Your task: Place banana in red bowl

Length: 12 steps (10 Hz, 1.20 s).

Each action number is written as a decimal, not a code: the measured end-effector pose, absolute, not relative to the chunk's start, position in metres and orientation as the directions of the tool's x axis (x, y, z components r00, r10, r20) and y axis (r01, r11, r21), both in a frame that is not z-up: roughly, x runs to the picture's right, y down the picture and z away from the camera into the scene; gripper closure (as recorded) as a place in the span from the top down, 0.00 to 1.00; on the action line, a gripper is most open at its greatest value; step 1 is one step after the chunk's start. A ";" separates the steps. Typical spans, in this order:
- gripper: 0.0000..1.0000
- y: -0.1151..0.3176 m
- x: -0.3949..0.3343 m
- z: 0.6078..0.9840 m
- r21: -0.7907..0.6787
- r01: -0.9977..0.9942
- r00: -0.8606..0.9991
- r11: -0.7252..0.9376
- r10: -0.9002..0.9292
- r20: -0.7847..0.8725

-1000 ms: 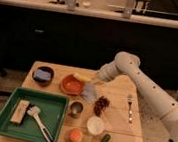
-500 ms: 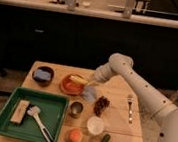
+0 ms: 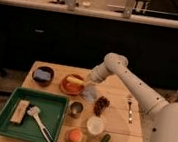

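The camera view shows the small pale-yellow curved banana (image 3: 74, 80) over the round orange-red bowl (image 3: 69, 87) near the table's (image 3: 118, 113) far edge, beside a dark bowl with blue contents (image 3: 43, 75). The gripper (image 3: 84, 83) sits at the bowl's right rim, fingers clenched on the banana. Only the release appears left. Compared with a second ago, arm and banana have shifted left over the bowl.
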<state>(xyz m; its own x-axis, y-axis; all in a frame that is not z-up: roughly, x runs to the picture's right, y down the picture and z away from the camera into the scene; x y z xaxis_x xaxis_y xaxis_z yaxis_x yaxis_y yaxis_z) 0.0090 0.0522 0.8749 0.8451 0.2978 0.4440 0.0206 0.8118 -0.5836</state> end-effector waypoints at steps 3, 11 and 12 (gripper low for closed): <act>0.03 0.053 0.006 0.876 -0.587 0.027 0.846 0.809 0.294 0.445; 0.08 0.053 0.008 0.876 -0.587 0.025 0.846 0.810 0.296 0.443; 0.22 0.053 0.008 0.876 -0.587 0.024 0.846 0.809 0.296 0.443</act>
<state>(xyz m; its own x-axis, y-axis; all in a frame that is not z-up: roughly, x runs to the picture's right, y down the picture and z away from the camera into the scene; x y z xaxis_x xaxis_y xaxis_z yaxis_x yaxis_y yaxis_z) 0.0079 0.0535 0.8762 0.8461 0.2958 0.4434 0.0244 0.8095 -0.5867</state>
